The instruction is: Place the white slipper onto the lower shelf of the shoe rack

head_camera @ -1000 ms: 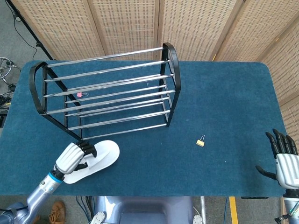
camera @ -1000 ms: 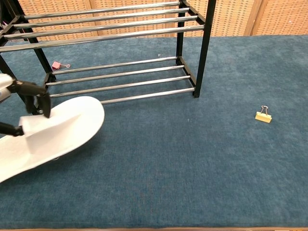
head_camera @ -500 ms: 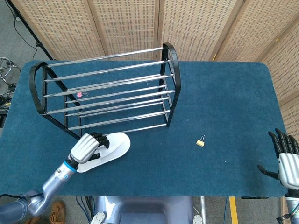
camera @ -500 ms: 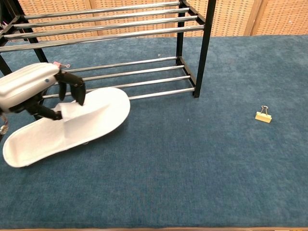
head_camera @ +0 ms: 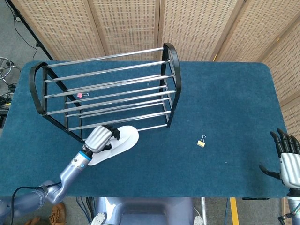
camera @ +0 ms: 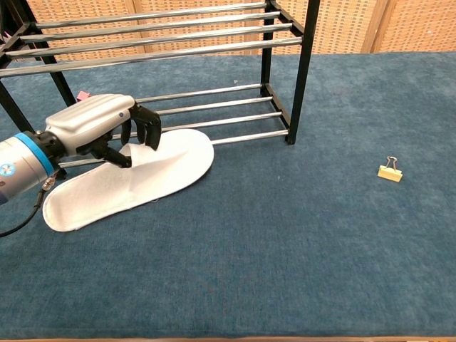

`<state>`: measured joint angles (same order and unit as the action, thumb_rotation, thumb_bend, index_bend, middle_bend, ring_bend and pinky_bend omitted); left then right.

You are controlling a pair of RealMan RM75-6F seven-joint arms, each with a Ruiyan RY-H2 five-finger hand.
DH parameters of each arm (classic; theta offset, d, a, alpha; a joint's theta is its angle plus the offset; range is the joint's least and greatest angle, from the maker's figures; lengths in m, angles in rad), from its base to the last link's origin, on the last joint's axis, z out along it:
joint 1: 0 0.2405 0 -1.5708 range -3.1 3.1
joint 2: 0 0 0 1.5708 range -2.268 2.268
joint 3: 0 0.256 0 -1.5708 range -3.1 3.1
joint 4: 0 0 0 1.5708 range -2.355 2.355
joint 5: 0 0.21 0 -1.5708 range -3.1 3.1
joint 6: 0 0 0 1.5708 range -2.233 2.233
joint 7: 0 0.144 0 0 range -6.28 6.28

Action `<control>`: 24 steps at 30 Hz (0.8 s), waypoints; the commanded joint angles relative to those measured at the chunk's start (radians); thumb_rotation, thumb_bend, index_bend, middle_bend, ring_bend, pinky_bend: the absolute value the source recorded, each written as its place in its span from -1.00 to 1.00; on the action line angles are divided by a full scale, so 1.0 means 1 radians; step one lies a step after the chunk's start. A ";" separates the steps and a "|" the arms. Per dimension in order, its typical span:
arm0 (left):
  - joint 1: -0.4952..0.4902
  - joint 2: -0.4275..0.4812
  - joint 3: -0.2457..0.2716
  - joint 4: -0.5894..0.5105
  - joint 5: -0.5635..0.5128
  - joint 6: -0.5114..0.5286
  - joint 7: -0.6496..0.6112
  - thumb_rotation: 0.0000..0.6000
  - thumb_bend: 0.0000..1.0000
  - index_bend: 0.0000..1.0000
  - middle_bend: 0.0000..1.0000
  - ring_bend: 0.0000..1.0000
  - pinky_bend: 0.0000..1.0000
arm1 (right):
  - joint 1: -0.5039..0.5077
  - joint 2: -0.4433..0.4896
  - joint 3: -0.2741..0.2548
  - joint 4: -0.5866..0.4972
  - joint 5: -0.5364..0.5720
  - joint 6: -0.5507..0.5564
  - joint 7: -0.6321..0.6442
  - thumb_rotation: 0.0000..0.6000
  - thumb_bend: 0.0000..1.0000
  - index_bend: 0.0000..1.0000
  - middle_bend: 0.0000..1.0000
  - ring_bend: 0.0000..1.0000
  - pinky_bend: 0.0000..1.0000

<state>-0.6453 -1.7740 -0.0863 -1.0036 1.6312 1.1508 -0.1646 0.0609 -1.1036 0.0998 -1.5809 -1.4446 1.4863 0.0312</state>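
At the rack's front edge: white slipper [camera: 132, 178] is held just above the table, toe touching the lowest front bar of the shoe rack [head_camera: 108, 93].
Change: over the last second it was carried from well left up to the rack.
Left hand [camera: 100, 128]: fingers curled over the strap, holding it.
Right hand [head_camera: 287, 157]: fingers spread, empty.
Meaning: slipper must probably be lifted over the bar onto the lower shelf.

A blue carpeted table [head_camera: 225, 93] holds a small yellow binder clip [head_camera: 201, 141] at four o'clock and a pink binder clip [head_camera: 80, 95] at ten o'clock. Woven screens [head_camera: 197, 28] stand behind.
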 commanded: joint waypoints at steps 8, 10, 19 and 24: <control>-0.029 -0.039 -0.059 0.055 -0.088 -0.034 0.069 1.00 0.32 0.54 0.15 -0.05 0.13 | -0.005 0.014 0.000 -0.013 0.004 0.002 0.009 1.00 -1.00 -1.00 -1.00 -1.00 -1.00; -0.031 -0.037 -0.066 0.053 -0.108 -0.045 0.093 1.00 0.31 0.54 0.15 -0.05 0.13 | -0.005 0.015 0.000 -0.015 0.004 0.001 0.009 1.00 -1.00 -1.00 -1.00 -1.00 -1.00; -0.034 -0.022 -0.106 0.034 -0.187 -0.067 0.168 1.00 0.32 0.56 0.17 -0.04 0.13 | -0.007 0.017 -0.001 -0.020 0.002 0.003 0.005 1.00 -1.00 -1.00 -1.00 -1.00 -1.00; -0.032 -0.014 -0.130 0.012 -0.238 -0.073 0.251 1.00 0.31 0.56 0.17 -0.04 0.13 | -0.006 0.017 -0.002 -0.021 0.003 0.000 0.004 1.00 -1.00 -1.00 -1.00 -1.00 -1.00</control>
<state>-0.6781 -1.7927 -0.2057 -0.9795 1.4135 1.0818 0.0598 0.0545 -1.0863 0.0976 -1.6017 -1.4412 1.4864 0.0349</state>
